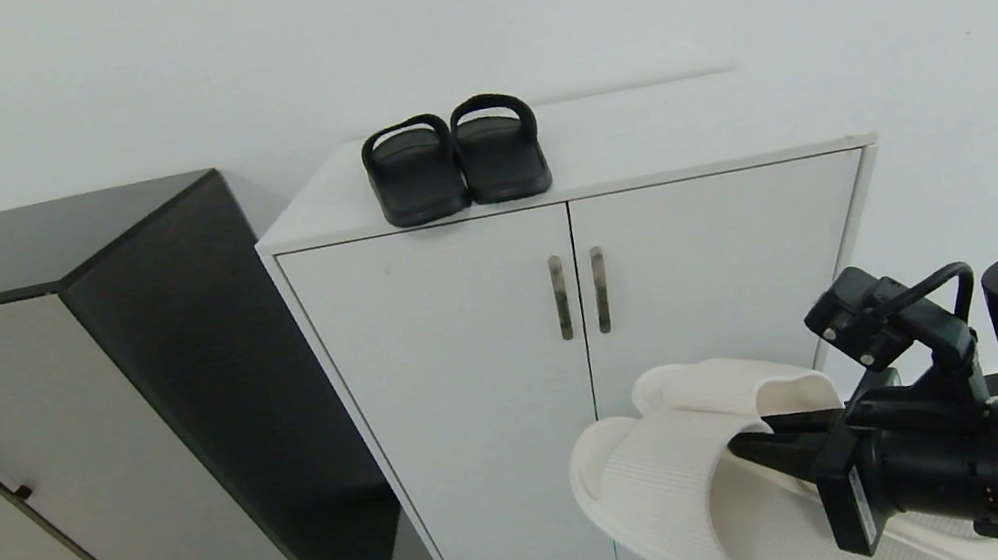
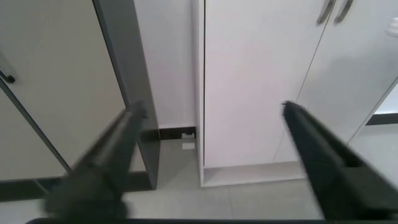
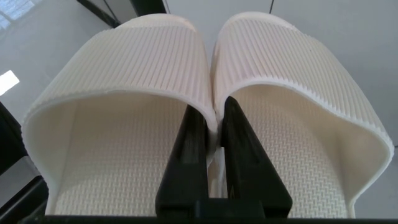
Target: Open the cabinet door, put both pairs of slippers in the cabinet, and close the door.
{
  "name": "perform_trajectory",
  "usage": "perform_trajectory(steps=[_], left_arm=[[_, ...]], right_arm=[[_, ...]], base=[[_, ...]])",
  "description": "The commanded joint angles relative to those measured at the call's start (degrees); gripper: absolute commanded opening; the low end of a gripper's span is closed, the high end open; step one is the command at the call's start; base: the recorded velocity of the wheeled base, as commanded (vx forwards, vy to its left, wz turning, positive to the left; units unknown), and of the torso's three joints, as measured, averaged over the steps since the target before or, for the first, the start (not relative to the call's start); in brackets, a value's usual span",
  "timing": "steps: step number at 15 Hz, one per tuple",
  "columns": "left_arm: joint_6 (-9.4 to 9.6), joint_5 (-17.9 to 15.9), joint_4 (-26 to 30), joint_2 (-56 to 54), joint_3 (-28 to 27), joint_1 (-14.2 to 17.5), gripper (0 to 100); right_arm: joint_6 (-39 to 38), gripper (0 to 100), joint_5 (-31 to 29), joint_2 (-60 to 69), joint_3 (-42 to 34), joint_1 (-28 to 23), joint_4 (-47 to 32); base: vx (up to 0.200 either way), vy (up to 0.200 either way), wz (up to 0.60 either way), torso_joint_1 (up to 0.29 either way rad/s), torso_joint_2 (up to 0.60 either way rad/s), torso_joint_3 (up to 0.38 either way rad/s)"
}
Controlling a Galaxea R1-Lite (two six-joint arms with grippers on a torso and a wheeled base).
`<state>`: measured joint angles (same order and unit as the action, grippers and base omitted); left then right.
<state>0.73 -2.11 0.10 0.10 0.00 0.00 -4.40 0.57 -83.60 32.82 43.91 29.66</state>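
Smooth white cabinet (image 1: 450, 410) behind ribbed cream slippers (image 1: 667, 495), tight in right gripper (image 3: 212, 115); left gripper (image 2: 212, 111) wide.

The right arm (image 1: 946, 464) extends in from the lower right of the head view, wrist roughly level, with the right gripper (image 1: 751, 442) pointing left. Its fingers (image 3: 194, 134) are clamped on the adjoining inner walls of the white slippers (image 1: 665, 485). The left gripper (image 2: 208, 124) has its fingers (image 2: 115, 146) spread wide apart.
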Motion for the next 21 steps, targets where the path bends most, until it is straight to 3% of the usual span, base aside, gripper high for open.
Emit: perform_trajectory(steps=[1, 12, 16, 17, 18, 19, 21], left_arm=[[0.06, 0.00, -0.01, -0.01, 0.00, 0.00, 100], [0.15, -0.18, -0.01, 0.17, 0.00, -0.09, 100], [-0.12, 0.00, -0.01, 0.34, 0.00, -0.09, 100], [-0.73, -0.44, -0.27, 1.31, -2.29, -0.09, 100], [-7.76, -0.62, -0.19, 7.99, -13.71, -0.26, 100], [-9.78, -1.41, -0.19, 13.17, -18.98, -0.53, 100], [-6.09, -6.42, -0.80, 22.23, -20.65, -0.97, 100]], right_arm=[[0.01, 0, -0.05, 0.55, -0.03, 0.21, -0.04], [0.01, 0, -0.05, -0.07, -1.18, 0.21, 1.28], [0.01, 0, -0.05, -0.16, -1.62, 0.21, 1.37], [0.01, 0, -0.05, -0.16, -1.70, 0.21, 1.81], [0.01, 0, -0.05, -0.16, -1.88, 0.21, 1.98], [0.01, 0, -0.05, -0.16, -1.79, 0.21, 1.98], [0.01, 0, -0.05, -0.16, -1.97, 0.21, 1.89]], base=[[0.000, 0.000, 0.00, -0.144, 0.47, 0.325], [0.000, 0.000, 0.00, -0.091, 0.46, 0.362], [0.000, 0.000, 0.00, -0.006, 0.15, 0.143], [0.000, 0.000, 0.00, -0.002, 0.05, 0.041], [0.000, 0.000, 0.00, 0.000, 0.00, 0.000], [0.000, 0.000, 0.00, 0.000, 0.00, 0.000], [0.000, 0.000, 0.00, 0.000, 0.00, 0.000]])
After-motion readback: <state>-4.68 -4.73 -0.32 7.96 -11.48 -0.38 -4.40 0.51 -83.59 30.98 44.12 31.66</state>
